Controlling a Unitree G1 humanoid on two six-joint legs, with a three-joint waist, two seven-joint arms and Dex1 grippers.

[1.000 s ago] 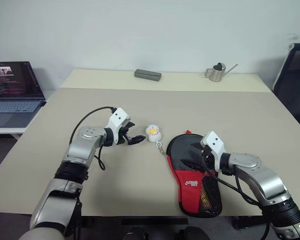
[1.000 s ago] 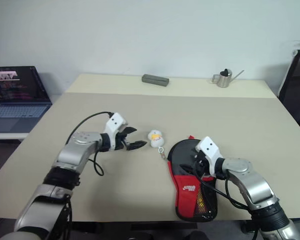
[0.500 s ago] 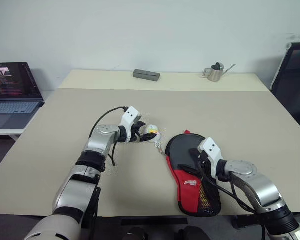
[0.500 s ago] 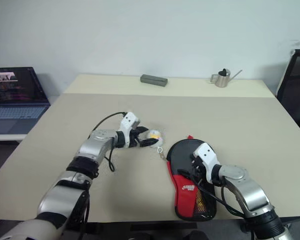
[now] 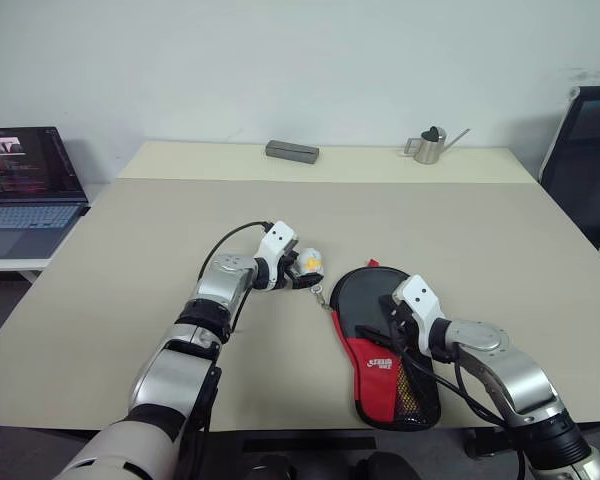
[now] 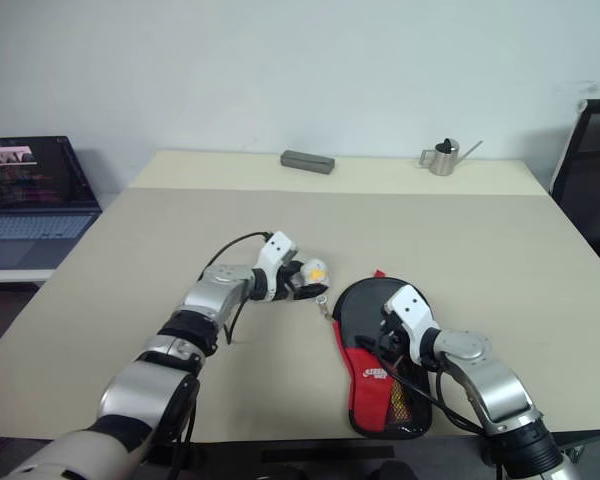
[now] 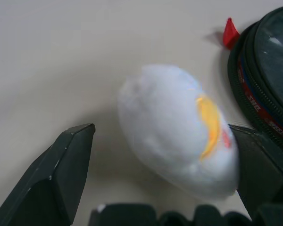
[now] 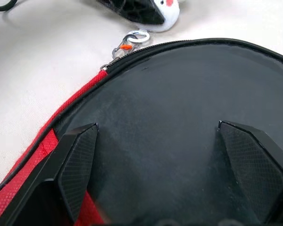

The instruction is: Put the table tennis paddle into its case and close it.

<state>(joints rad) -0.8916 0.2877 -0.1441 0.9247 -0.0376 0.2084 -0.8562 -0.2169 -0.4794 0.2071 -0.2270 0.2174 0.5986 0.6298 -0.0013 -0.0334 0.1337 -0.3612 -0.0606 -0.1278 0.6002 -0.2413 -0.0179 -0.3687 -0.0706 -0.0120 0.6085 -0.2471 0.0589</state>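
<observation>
The case [image 5: 356, 295] lies flat near the table's front edge, black on top with a red lower panel and a mesh pocket. The table tennis paddle is hidden. A metal clip [image 8: 132, 40] links the case's zip end to a white plush charm [image 7: 174, 127] with an orange mark. My left gripper [image 5: 302, 274] is open, with a finger on each side of the charm. The right gripper [image 8: 156, 132] hangs open just over the case's black top, nothing between its fingers.
At the table's far edge sit a grey box [image 5: 291, 150] and a small metal watering can [image 5: 433, 144]. An open laptop [image 5: 25, 180] stands on a side table at the left. A black chair [image 5: 585, 150] is at the right.
My left gripper has moved right, from beside the charm to straddling it. The right gripper has stayed over the case.
</observation>
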